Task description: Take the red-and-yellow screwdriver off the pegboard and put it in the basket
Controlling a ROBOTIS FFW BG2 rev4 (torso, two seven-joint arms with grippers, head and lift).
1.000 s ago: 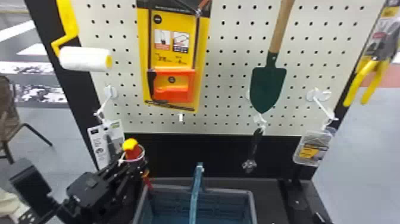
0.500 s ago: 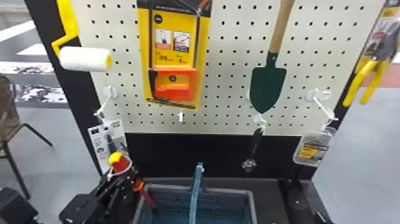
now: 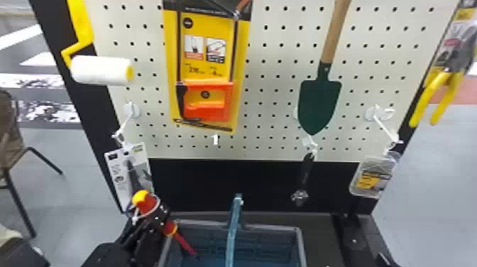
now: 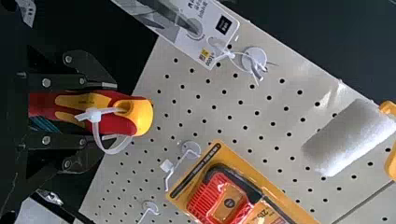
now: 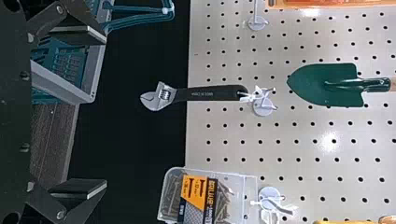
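My left gripper (image 3: pixel 156 216) is at the lower left in the head view, shut on the red-and-yellow screwdriver (image 3: pixel 143 203). The handle's yellow end points up and leftward; the red shaft slants down to the right, its tip over the left part of the basket (image 3: pixel 301 245). In the left wrist view, the left gripper (image 4: pixel 109 112) has its two fingers on either side of the handle of the screwdriver (image 4: pixel 140 116), with a white tie looped through it. My right gripper (image 5: pixel 105 112) stands open and holds nothing, facing the pegboard (image 5: pixel 317 140) in the right wrist view.
The basket's blue handle (image 3: pixel 232 230) stands upright across its middle. A packaged tool (image 3: pixel 124 177) hangs just behind the left gripper. On the board hang a saw (image 3: pixel 206 99), a trowel (image 3: pixel 319 103), a wrench (image 3: pixel 303 181) and a paint roller (image 3: pixel 101 70).
Held in the left gripper, the screwdriver has moved left and down from a second ago, then slightly right over the last half second. Its shaft now slants more over the basket.
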